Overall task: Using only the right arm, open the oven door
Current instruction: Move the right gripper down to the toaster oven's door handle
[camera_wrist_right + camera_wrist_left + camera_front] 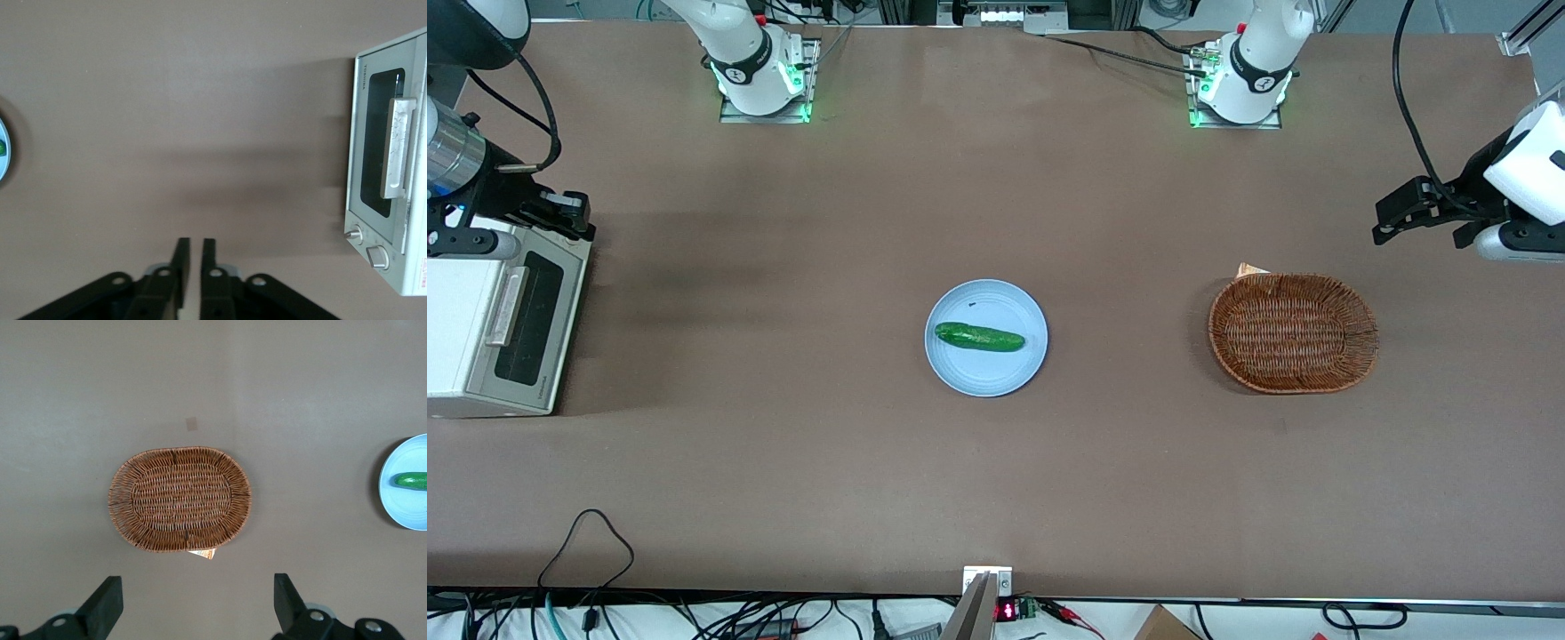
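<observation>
The small white toaster oven (463,333) stands at the working arm's end of the table. Its silver-framed oven door (529,329) with dark glass and a silver bar handle (505,307) is closed and faces the table's middle. The door (373,167) and handle (398,150) also show in the right wrist view. The right arm's black gripper (574,215) hovers above the table by the oven's corner farther from the front camera, apart from the door. In the right wrist view the gripper (195,241) has its fingers almost together with nothing between them.
A light blue plate (960,373) with a green cucumber (979,337) sits at the table's middle. A brown wicker basket (1294,332) lies toward the parked arm's end, with a small card (1249,269) at its edge. Two knobs (365,245) sit beside the oven door.
</observation>
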